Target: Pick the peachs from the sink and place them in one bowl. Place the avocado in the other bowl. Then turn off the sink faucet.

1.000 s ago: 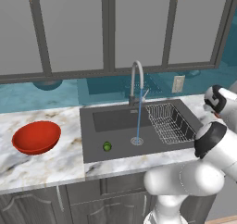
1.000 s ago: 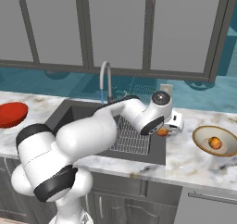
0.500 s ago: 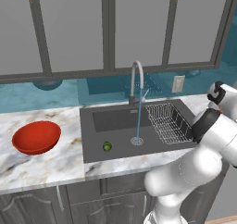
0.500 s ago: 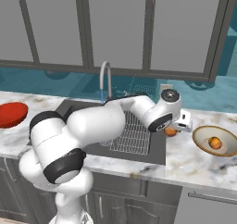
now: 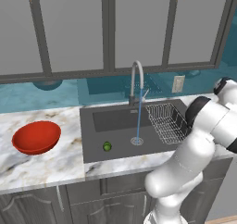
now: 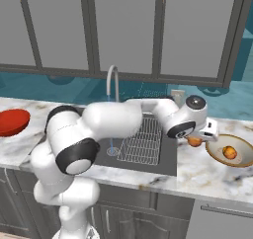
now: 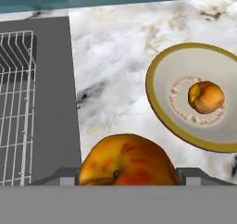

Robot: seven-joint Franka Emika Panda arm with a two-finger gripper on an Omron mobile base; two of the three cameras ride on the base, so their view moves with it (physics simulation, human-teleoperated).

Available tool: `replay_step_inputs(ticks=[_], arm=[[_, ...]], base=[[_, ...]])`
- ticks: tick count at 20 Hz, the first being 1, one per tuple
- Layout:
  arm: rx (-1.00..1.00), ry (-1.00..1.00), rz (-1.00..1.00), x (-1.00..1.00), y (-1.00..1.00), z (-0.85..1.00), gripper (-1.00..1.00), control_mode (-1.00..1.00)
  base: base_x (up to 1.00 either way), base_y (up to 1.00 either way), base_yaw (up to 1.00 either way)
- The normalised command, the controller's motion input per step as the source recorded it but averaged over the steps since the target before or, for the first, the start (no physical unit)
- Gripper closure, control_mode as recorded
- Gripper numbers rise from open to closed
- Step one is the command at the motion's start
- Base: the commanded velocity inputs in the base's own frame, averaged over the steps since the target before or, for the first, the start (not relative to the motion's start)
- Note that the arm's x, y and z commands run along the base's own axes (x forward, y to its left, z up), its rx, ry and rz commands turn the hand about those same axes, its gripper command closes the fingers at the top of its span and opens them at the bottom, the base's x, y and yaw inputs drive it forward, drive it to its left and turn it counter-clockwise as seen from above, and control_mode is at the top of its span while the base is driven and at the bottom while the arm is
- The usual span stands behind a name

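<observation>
A kitchen: marble counter [image 5: 41, 165] with sunken sink [image 5: 120, 135], gooseneck faucet [image 5: 135, 82]; grey wall cabinets [image 5: 74, 28] above.

A large peach [image 7: 128, 160] sits at the bottom of the hand view, held between the fingers [image 7: 62, 176], whose dark tips flank it on either side. Beyond it lies the marbled tabletop [image 7: 120, 61]. To the right, a tan bowl [image 7: 159, 107] rests on the marble with a second peach [image 7: 206, 97] inside. At left, the wire rack [image 7: 16, 107] lies in the dark sink [image 7: 53, 93].
</observation>
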Motion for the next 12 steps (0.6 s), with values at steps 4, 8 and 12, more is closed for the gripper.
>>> replay_step_inputs(ticks=[4, 8, 12], arm=[[0.00, 0.00, 0.00, 0.08, -0.49, 0.00, 1.00, -1.00], [0.00, 0.00, 0.00, 0.24, -0.47, -0.01, 1.00, -1.00], [0.00, 0.00, 0.00, 0.45, -0.47, -0.05, 1.00, -1.00]], base=[[0.00, 0.00, 0.00], [0.00, 0.00, 0.00], [0.00, 0.00, 0.00]])
